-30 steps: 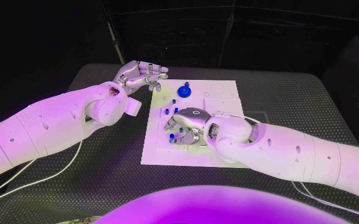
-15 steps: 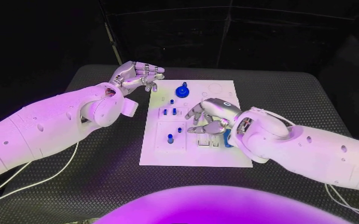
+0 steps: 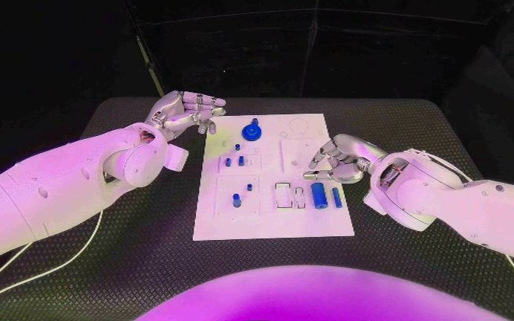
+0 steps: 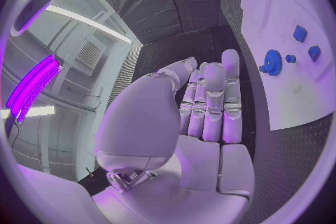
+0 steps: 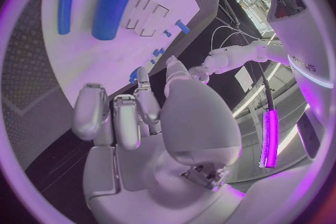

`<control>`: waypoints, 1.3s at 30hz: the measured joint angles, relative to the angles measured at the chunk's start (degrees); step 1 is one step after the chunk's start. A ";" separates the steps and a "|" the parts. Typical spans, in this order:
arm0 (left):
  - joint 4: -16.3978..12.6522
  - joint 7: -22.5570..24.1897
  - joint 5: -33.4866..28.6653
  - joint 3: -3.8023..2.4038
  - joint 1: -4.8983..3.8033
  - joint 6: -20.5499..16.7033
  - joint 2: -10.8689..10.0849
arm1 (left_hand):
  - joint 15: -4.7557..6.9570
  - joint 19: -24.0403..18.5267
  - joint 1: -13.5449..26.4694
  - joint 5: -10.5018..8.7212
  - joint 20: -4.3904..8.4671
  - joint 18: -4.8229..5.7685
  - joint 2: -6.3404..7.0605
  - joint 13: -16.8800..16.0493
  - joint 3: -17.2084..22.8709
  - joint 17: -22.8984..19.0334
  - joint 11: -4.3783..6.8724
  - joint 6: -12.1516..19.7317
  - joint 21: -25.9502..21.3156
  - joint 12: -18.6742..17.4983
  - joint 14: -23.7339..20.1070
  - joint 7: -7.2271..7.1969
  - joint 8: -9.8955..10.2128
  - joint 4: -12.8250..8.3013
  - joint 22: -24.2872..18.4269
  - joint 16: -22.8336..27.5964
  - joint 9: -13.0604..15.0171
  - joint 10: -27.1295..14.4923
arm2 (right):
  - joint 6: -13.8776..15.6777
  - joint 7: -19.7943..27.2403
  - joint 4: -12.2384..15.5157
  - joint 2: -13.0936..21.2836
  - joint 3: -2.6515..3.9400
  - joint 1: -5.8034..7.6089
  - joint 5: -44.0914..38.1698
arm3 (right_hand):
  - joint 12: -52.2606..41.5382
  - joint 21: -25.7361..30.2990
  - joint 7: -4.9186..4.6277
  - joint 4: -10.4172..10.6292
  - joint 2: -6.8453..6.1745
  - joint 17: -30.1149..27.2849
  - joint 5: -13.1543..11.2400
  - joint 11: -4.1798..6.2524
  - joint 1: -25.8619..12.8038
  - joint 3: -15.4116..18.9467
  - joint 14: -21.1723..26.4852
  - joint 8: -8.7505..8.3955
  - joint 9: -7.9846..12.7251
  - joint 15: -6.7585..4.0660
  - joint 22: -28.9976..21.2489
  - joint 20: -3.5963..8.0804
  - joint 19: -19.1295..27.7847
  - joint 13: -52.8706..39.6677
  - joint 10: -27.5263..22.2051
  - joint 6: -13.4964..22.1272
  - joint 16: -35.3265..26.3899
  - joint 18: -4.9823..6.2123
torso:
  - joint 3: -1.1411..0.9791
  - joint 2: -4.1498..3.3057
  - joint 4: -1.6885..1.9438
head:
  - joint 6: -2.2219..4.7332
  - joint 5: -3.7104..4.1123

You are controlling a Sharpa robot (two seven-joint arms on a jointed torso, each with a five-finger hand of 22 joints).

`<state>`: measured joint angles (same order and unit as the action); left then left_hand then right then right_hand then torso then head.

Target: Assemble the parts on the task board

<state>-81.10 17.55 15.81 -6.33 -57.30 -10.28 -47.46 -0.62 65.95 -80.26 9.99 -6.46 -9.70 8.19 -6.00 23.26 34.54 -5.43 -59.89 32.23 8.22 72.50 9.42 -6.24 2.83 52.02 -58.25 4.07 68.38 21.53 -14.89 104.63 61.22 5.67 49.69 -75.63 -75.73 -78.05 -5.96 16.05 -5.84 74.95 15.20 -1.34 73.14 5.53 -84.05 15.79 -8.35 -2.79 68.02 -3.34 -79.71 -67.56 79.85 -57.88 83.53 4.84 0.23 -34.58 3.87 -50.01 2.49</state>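
1. Fingers of the right hand [image 3: 341, 159] are curled in at the right edge of the white board [image 3: 273, 221], grasping nothing I can see; the left hand [image 3: 186, 112] hangs off the board's far left corner, fingers likewise bent inward and empty.
2. Head view: the board lies mid-surface [image 3: 428, 124]. A blue gear [image 3: 252, 131] sits at its far end, small blue pegs [image 3: 237, 161] stand in the left blocks, and a thick cylinder [image 3: 318, 194] and thin rod [image 3: 336, 198] lie by two open slots [image 3: 283, 195]. Judging by this, assembly is partly done; those two pieces seem left to place.
3. Left wrist view: curled fingers [image 4: 213, 106], nothing between them, the gear [image 4: 271, 60] beyond.
4. Right wrist view: clenched fingers [image 5: 115, 117] empty, near the cylinder [image 5: 109, 12] and rod [image 5: 65, 8]. No readable writing on the board.
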 measured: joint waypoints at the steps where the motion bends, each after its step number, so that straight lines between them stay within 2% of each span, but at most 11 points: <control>1: 0.00 0.00 0.00 0.00 0.00 0.00 0.00 | 0.00 0.00 0.00 0.00 0.00 0.00 0.00 -0.02 0.00 0.00 0.00 0.00 0.00 0.00 0.00 0.00 0.00 0.00 0.00 0.00 0.00 0.00 | -0.27 -0.96 0.19 0.19 0.00 -0.01 -0.40 | -0.45 0.00 0.00 0.15 0.01 0.00 0.00 0.00 0.00 0.60 0.00 0.47 -0.29 0.00 0.23 0.13 -0.13 -0.71 0.00 0.00 0.12 -0.01 | 0.00 0.00 0.00 | 0.00 0.12; 3: 0.00 0.00 0.00 0.00 0.03 0.00 0.00 | 0.00 0.00 0.00 0.00 0.00 0.00 0.00 -0.03 0.00 0.00 0.00 0.00 0.00 0.00 0.00 0.00 0.00 0.00 0.00 0.00 0.00 0.00 | -0.88 -3.06 0.53 0.47 0.00 -0.09 -1.75 | -0.75 -0.34 0.20 0.58 0.10 0.00 0.00 0.00 0.03 1.30 0.00 1.13 -0.74 0.00 0.64 0.17 -0.17 -1.45 0.00 0.20 0.35 0.00 | 0.00 0.00 0.00 | 0.00 0.28; 7: -0.02 -0.01 0.00 0.00 0.05 0.00 -0.08 | 0.00 0.00 0.00 0.00 0.00 0.00 0.00 -0.02 0.00 0.00 0.00 0.00 0.00 0.00 0.00 0.00 0.00 0.00 0.00 0.00 0.00 0.00 | -1.81 -6.60 1.05 0.82 0.05 -0.88 -5.28 | -1.18 -0.88 0.49 0.71 1.16 -0.01 0.09 0.00 -1.02 2.44 0.00 2.37 -1.60 0.00 1.58 0.00 -0.42 -2.41 0.00 0.49 0.66 0.01 | 0.02 -0.01 0.02 | 0.00 0.57; 11: -0.06 -0.02 0.00 0.00 0.07 0.00 -0.15 | 0.00 0.00 0.00 0.00 0.00 0.00 0.00 -0.02 0.00 0.00 0.00 0.00 0.00 0.00 0.00 0.00 0.00 0.00 0.00 0.00 0.00 0.00 | -2.81 -9.73 1.07 0.91 -0.06 -1.89 -9.15 | -1.18 -1.14 0.45 0.63 2.14 -0.01 2.00 0.00 -2.00 3.16 0.00 3.49 -2.41 0.00 2.09 0.16 -0.58 -3.03 0.00 0.88 0.66 0.01 | 0.07 -0.01 0.15 | 0.00 0.77; 18: -0.08 -0.03 0.00 0.00 0.09 0.00 -0.34 | 0.00 0.00 0.00 0.00 0.00 0.00 0.00 -0.02 0.00 0.01 0.03 0.00 0.00 0.00 0.00 0.00 0.00 0.00 -0.01 0.00 0.00 -0.03 | -4.40 -12.50 0.90 0.82 -0.02 -2.94 -13.58 | -1.43 -1.52 0.63 0.69 2.98 -0.02 2.37 0.18 -2.89 4.18 0.01 4.77 -3.33 0.01 2.63 0.16 -0.57 -3.70 0.18 1.05 0.93 0.02 | 0.07 -0.02 0.23 | 0.00 0.71; 29: -0.06 -0.05 0.00 0.00 0.10 0.00 -0.41 | 0.00 0.00 0.00 0.00 0.00 0.00 0.00 -0.01 -0.16 0.01 0.21 0.00 0.00 0.00 0.00 0.00 0.00 -0.16 -0.06 0.00 0.00 -0.21 | -7.20 -14.20 0.44 0.30 -0.03 -3.90 -17.10 | -1.43 -1.79 1.01 0.79 2.45 -0.02 2.24 0.44 -6.00 5.53 0.01 6.99 -5.22 0.01 3.26 0.36 -0.77 -4.45 -0.02 1.43 1.29 0.03 | 0.04 -0.07 0.18 | 0.00 0.65; 39: -0.05 -0.07 0.00 0.01 0.14 0.00 -0.40 | 0.00 0.00 0.00 0.00 0.00 0.00 0.00 -0.01 -0.16 0.01 0.21 0.00 0.00 0.00 0.00 0.00 0.00 -0.16 -0.05 0.00 0.00 -0.21 | -8.58 -14.60 -0.65 -1.48 0.05 -4.92 -18.30 | -1.43 -1.79 1.01 0.78 2.68 -0.03 2.14 0.64 -6.35 5.53 0.21 7.32 -5.79 -0.19 3.52 0.36 -0.77 -4.72 0.19 1.44 1.29 0.02 | 0.02 -0.07 0.16 | 0.00 0.70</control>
<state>-81.15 17.48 15.81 -6.32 -57.15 -10.28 -47.86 -0.62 65.95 -80.26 9.99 -6.46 -9.70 8.19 -6.01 23.10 34.56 -5.22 -59.89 32.24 8.22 72.50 9.42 -6.24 2.67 51.96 -58.25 4.07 68.17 12.95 -29.50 103.99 59.75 5.72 44.77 -93.92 -77.16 -79.84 -4.95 16.84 -3.15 74.92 17.33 -0.69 66.79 11.05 -83.84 23.12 -14.14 -2.99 71.54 -2.98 -80.48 -72.28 80.05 -56.45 84.82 4.86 0.25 -34.65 4.04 -50.01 3.19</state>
